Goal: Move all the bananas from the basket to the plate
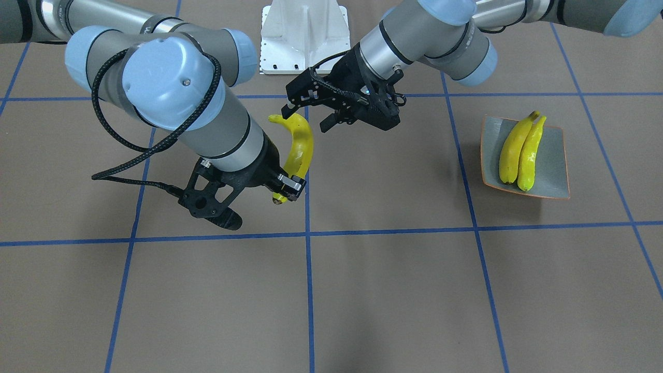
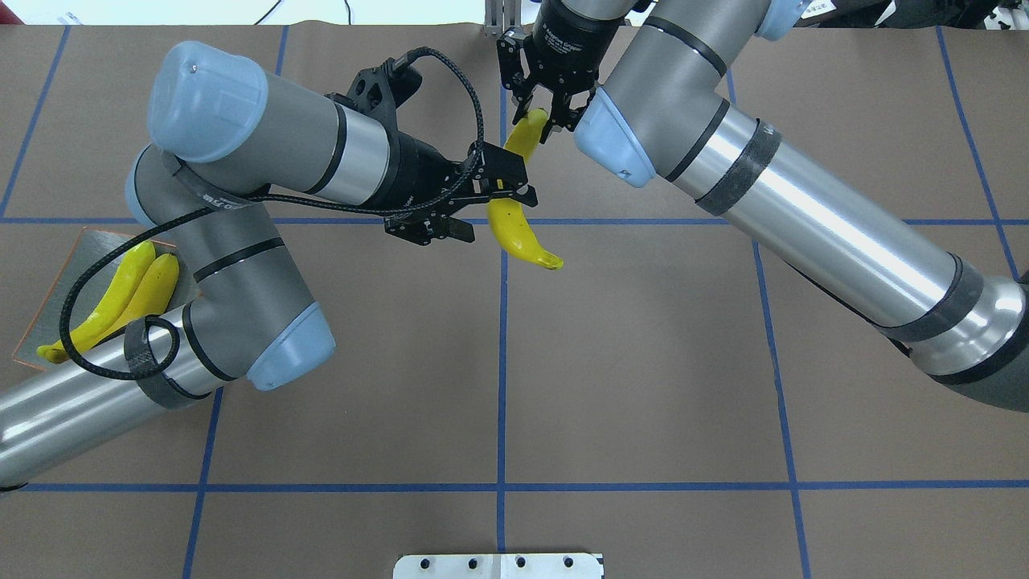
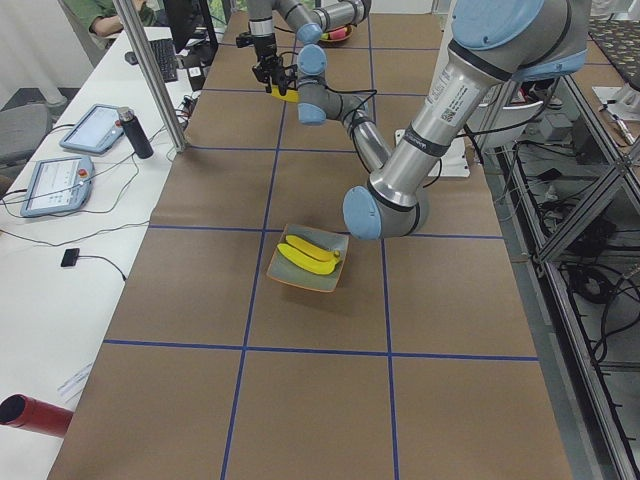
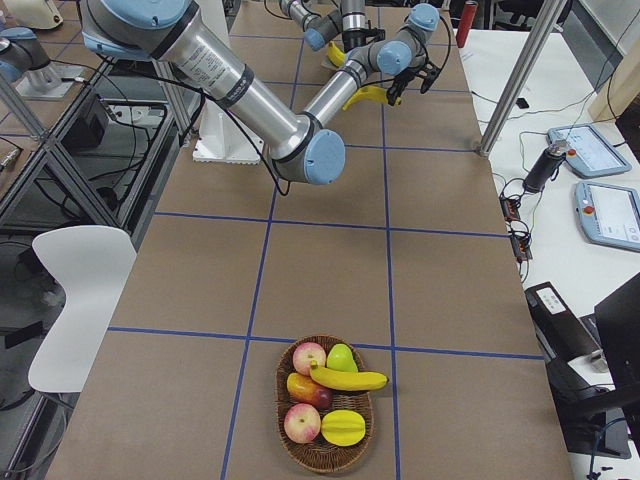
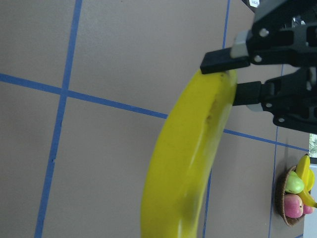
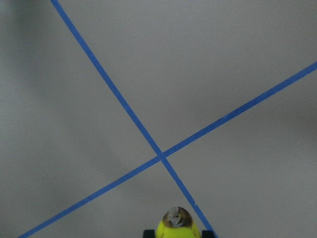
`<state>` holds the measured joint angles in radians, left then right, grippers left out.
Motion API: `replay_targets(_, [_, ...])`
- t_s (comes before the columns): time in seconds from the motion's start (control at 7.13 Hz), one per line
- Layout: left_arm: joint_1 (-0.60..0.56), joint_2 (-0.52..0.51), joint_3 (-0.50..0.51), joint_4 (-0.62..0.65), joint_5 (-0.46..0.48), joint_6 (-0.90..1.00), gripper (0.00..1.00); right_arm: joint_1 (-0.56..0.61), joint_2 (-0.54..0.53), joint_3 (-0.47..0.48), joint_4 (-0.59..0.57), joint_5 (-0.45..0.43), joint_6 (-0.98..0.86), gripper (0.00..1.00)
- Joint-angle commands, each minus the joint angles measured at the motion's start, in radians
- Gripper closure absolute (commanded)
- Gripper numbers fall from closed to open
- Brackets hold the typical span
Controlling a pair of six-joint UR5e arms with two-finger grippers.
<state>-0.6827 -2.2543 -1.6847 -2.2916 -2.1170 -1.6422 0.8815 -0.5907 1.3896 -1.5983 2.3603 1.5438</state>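
One banana [image 1: 303,147] hangs above the table's middle. My right gripper [image 1: 284,191] is shut on its far end, as the left wrist view shows [image 5: 230,79]. My left gripper [image 1: 308,118] is open, with a finger on either side of the banana's other half, not clamping it. Two bananas [image 1: 519,151] lie side by side on the square grey plate [image 1: 555,155], on my left side of the table. The wicker basket [image 4: 281,425] stands at the table's right end and holds another banana [image 4: 350,380].
Apples and other fruit [image 4: 305,357] share the basket with the banana. My white base plate [image 1: 304,36] sits at the table's robot-side edge. Blue tape lines grid the brown table. Tablets [image 3: 60,160] and a dark bottle [image 3: 135,132] lie on the side bench.
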Motion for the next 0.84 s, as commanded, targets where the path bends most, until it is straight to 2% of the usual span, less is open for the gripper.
replay_targets(0.0, [-0.003, 0.007, -0.003, -0.002, 0.0, 0.005, 0.0, 0.01, -0.015, 0.008, 0.029, 0.046, -0.008, 1.0])
replay_targets(0.28, [-0.005, 0.009, -0.004, -0.029, 0.0, 0.002, 0.0, 0.013, -0.046, 0.008, 0.112, 0.065, 0.001, 1.0])
replay_targets(0.42, [-0.005, 0.005, -0.004, -0.048, 0.002, -0.001, 0.0, 0.013, -0.047, 0.009, 0.113, 0.068, 0.001, 1.0])
replay_targets(0.7, [-0.003, 0.007, -0.004, -0.057, 0.002, -0.001, 0.0, 0.016, -0.086, 0.073, 0.115, 0.091, -0.004, 1.0])
